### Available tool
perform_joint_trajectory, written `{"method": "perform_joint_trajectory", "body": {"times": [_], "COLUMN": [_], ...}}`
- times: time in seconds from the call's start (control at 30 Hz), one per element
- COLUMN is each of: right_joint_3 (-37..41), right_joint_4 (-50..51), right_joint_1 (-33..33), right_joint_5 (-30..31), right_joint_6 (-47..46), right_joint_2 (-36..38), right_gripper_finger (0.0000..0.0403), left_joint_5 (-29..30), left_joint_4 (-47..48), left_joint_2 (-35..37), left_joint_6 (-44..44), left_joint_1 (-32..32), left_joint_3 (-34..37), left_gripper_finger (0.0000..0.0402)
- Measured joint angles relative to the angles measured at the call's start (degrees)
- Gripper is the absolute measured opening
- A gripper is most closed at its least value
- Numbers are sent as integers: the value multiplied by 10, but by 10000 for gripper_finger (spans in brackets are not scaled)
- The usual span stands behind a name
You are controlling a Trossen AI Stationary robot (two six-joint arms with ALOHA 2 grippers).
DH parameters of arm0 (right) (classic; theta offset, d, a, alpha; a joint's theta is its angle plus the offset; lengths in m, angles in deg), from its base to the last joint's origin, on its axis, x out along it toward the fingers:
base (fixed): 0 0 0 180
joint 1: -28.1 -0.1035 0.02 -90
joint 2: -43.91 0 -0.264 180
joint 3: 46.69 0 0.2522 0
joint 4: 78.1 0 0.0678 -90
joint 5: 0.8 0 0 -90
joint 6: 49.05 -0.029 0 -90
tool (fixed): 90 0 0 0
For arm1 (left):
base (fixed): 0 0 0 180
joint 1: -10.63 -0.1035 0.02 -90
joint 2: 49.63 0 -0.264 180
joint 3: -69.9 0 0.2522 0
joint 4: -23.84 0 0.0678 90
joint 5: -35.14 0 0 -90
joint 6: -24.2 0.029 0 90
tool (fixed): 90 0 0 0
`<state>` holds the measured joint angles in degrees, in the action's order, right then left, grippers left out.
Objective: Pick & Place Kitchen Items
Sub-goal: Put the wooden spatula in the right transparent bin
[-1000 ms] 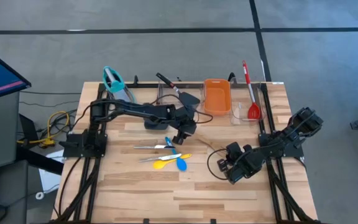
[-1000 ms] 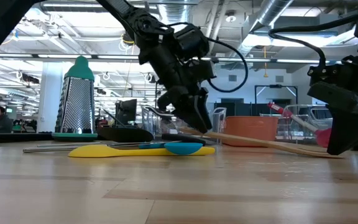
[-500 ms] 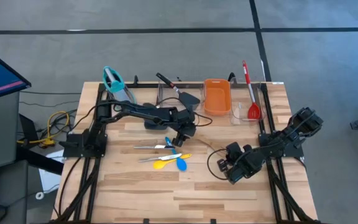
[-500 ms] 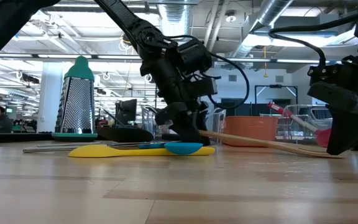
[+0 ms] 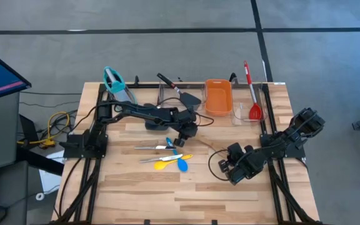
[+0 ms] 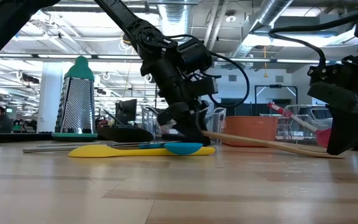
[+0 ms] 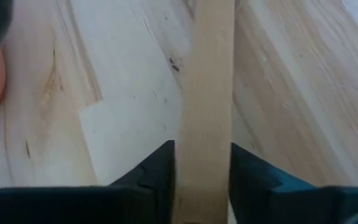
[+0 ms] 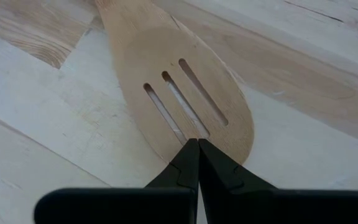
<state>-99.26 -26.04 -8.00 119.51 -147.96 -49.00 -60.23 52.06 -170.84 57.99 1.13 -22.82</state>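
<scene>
The wooden slotted spoon (image 7: 204, 112) runs off the left wrist view's edges, its bowl unseen there.

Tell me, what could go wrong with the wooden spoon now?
The left gripper clamps the handle of the wooden spoon while the shut right gripper sits at its slotted head, so a lift might snag or twist it. The swinging handle could also knock the blue spoon nearby.

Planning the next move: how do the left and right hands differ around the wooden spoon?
The left hand straddles the wooden slotted spoon at its handle, fingers against both sides; the right hand has its fingers shut together, empty. The left hand sits mid-table at the handle; the right hand points at the slotted head. Both are down near the tabletop.
</scene>
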Motion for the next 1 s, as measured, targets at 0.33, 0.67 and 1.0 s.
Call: {"method": "perform_joint_trajectory", "body": {"times": [0.33,0.67,1.0], "right_joint_3": [0,0,-9], "right_joint_4": [5,4,17], "right_joint_1": [0,0,0], "right_joint_5": [1,0,-3], "right_joint_6": [0,-1,-1], "right_joint_2": [0,0,0], "right_gripper_finger": [0,0,0], "left_joint_5": [-3,-5,-4], "left_joint_4": [0,0,-2], "left_joint_2": [1,1,1], "left_joint_6": [6,9,5], "left_joint_1": [1,0,0], "left_joint_3": [2,2,2], "left_gripper_finger": [63,49,49]}}
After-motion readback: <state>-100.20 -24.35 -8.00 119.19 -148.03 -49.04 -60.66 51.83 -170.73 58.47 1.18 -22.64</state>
